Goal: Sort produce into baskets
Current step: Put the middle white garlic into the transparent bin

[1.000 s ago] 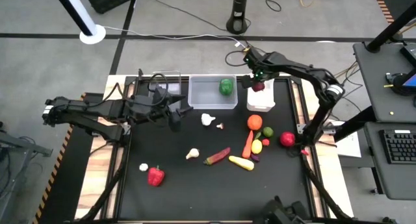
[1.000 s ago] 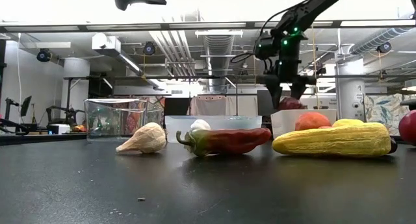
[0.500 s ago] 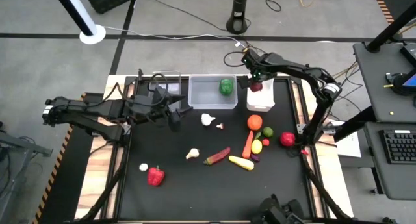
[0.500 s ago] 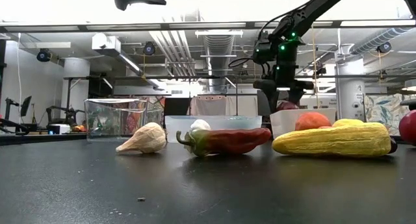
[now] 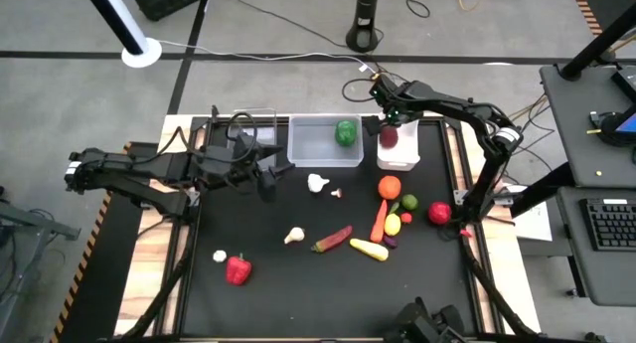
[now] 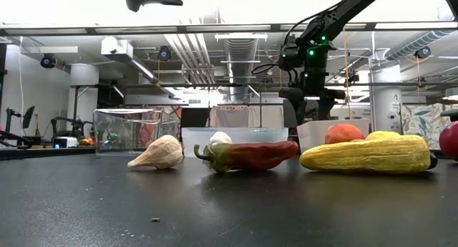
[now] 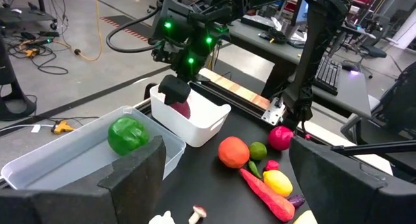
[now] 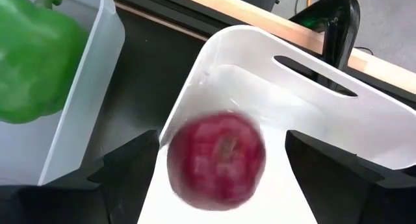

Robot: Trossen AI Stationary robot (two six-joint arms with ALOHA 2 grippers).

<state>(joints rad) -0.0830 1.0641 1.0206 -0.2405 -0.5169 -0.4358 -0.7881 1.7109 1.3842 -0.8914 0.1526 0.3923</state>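
Note:
My right gripper (image 5: pixel 390 127) hangs open over the narrow white basket (image 5: pixel 400 160), pointing steeply down. A red apple (image 8: pixel 216 159) shows blurred below and between its spread fingers, inside the basket and clear of both. A green pepper (image 5: pixel 345 133) lies in the wider clear basket (image 5: pixel 324 156). The narrow clear basket (image 5: pixel 253 119) stands at the far left. My left gripper (image 5: pixel 266 180) waits open above the table's left part, touching nothing. The other produce lies loose on the black table.
Loose on the table are a red pepper (image 5: pixel 238 270), garlic pieces (image 5: pixel 294 235) (image 5: pixel 317 183), a long red chili (image 5: pixel 332 239), a yellow squash (image 5: pixel 369 250), a carrot (image 5: pixel 379 221), a tomato (image 5: pixel 389 187) and a red fruit (image 5: pixel 439 213). The baskets line the far edge.
My right gripper has stayed over the white basket, opened wider and let go of the red apple. The apple has dropped from between the fingers, below the basket's rim in the low view.

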